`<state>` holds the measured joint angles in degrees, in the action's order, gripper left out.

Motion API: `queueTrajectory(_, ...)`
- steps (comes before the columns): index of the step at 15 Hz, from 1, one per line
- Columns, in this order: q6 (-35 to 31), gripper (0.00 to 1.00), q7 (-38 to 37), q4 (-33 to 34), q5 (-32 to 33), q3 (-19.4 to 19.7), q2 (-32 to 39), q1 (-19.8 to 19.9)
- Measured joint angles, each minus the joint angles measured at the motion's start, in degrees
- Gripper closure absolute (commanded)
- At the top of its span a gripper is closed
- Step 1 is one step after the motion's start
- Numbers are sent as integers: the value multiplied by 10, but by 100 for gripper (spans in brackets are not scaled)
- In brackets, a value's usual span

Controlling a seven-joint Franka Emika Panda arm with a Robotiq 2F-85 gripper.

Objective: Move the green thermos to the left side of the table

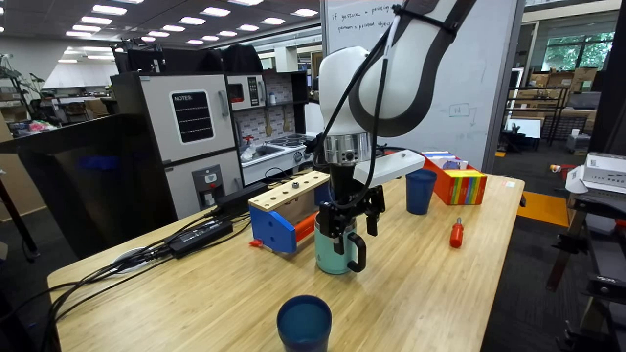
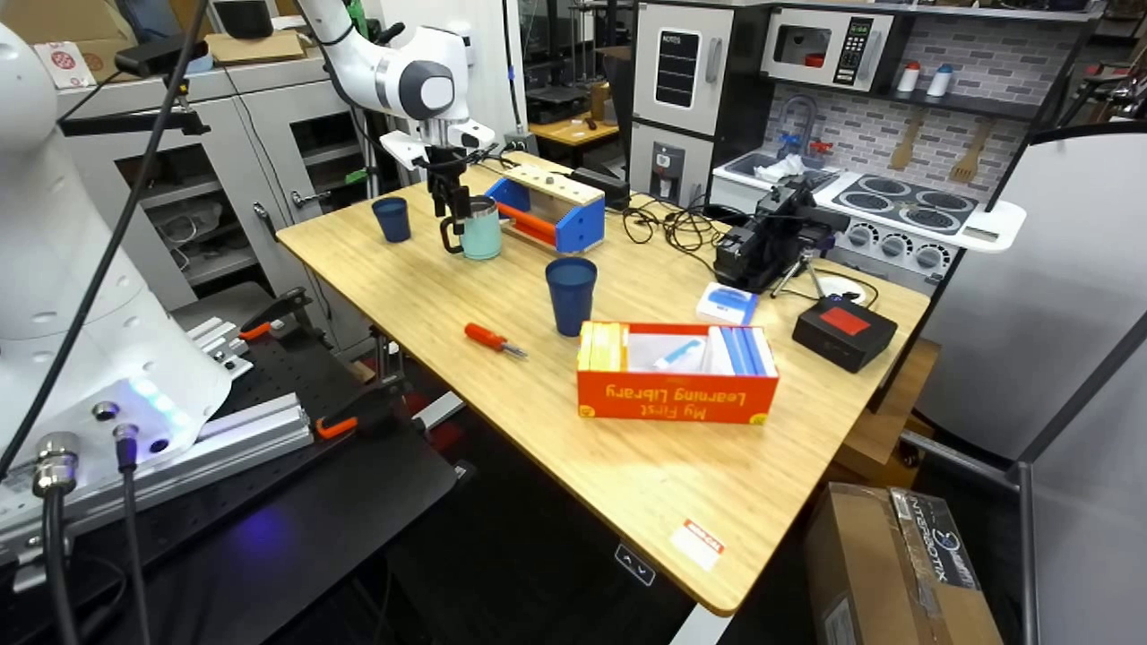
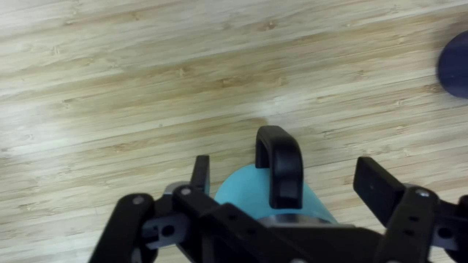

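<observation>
Table (image 1: pixel 220 288): light wood, streaked grain, rounded corners. Green thermos (image 2: pixel 484 235): smooth teal cylinder, metallic rim, black angular handle; upright on the table, just beside the toy toolbox (image 1: pixel 274 230), opening largely hidden under the gripper (image 1: pixel 355 242). Gripper: black, jointed, with wide-spread fingers, thermos handle between them in the wrist view. Toy toolbox: blue side panels, red-orange bar, flat pale-wood top with round holes. Blue cup (image 2: pixel 392 219) and second blue cup (image 2: pixel 571 300), well apart: round-mouthed, tapering, both upright. Red box (image 2: pixel 677 396): rectangular, open-topped, yellow lettering; inside, probably slim books (image 2: pixel 605 348), yellow at one end, blue and white at the other. Screwdriver (image 2: pixel 487 338): red grip, metal shaft, lying flat near the table's long edge.
</observation>
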<state>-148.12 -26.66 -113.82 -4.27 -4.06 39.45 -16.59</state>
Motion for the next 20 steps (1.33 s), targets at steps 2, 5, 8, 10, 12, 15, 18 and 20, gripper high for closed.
queueTrajectory(2,0,0,0,0,0,0,1,0)
queueTrajectory(5,0,0,0,-1,0,0,2,0)
queueTrajectory(8,-1,0,0,-1,0,0,2,0)
queueTrajectory(10,-1,0,0,-1,0,0,2,0)
queueTrajectory(12,-1,0,0,-1,0,0,2,0)
queueTrajectory(15,-15,0,-11,-69,-26,0,-19,-1)
queueTrajectory(18,-48,0,-17,-201,-80,-3,-69,2)
queueTrajectory(20,-77,0,-6,-296,-119,-13,-107,14)
